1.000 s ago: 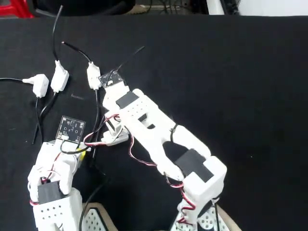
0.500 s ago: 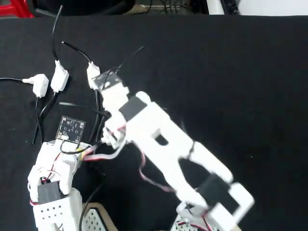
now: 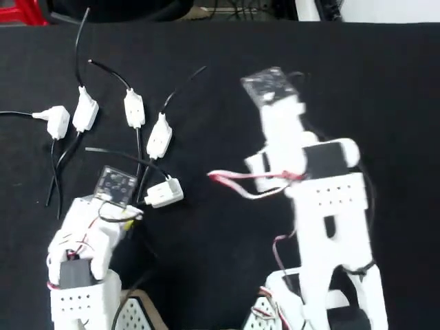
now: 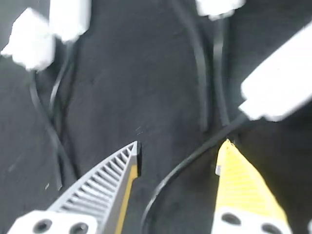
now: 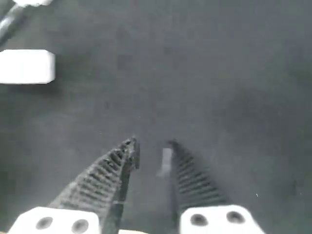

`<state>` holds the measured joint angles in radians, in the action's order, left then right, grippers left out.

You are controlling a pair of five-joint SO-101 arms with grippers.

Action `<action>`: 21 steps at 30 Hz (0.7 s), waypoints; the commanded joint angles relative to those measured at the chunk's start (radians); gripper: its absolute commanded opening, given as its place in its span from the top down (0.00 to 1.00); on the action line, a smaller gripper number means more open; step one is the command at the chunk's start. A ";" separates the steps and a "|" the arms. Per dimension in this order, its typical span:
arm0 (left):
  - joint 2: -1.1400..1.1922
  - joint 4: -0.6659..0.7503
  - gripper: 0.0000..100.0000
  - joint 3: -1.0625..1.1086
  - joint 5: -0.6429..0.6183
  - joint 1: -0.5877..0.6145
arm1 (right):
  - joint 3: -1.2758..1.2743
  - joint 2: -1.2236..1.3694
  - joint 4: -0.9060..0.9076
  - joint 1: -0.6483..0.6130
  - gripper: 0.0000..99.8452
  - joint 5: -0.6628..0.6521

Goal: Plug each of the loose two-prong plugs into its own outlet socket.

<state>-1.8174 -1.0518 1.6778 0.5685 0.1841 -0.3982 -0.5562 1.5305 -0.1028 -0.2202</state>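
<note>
Several white plug and socket pieces on black cords lie at the left of the black table: one (image 3: 55, 120), one (image 3: 85, 110), one (image 3: 133, 108), a slanted one (image 3: 159, 135) and a loose one (image 3: 163, 192) nearest the left arm (image 3: 86, 234). My left gripper (image 4: 178, 146) is open just above the table, a black cord (image 4: 185, 163) running between its fingers and a white plug (image 4: 282, 83) just beyond its yellow finger (image 4: 236, 175). My right gripper (image 5: 151, 144) hangs over bare cloth, open by a narrow gap with nothing in it. The right arm (image 3: 302, 165) stands right of centre.
Black cords (image 3: 58, 161) trail between the pieces toward the table's near left. A white piece (image 5: 27, 66) lies off to one side of the right gripper. A red object (image 3: 17, 10) sits past the table's far left corner. The table's right half (image 3: 385, 124) is bare cloth.
The right arm has swung away from the plugs toward the middle right, leaving the slanted white piece lying on the table. The left arm has shifted slightly toward the loose plug.
</note>
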 commanded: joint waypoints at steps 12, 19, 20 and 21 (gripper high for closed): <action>0.736 0.245 0.74 -0.386 -0.002 -0.282 | -0.228 0.260 -0.526 0.207 0.97 -0.071; 1.284 0.377 0.74 -0.657 0.092 -0.328 | -0.222 0.335 -0.597 0.209 0.97 -0.074; 1.346 0.387 0.74 -0.693 0.092 -0.328 | -0.222 0.344 -0.606 0.209 0.97 -0.074; 1.402 0.394 0.74 -0.730 0.092 -0.328 | -0.222 0.352 -0.612 0.209 0.97 -0.074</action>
<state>-0.5838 -0.6989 1.0886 0.6498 -0.1335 -0.6529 -0.2110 0.9490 0.0859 -0.2892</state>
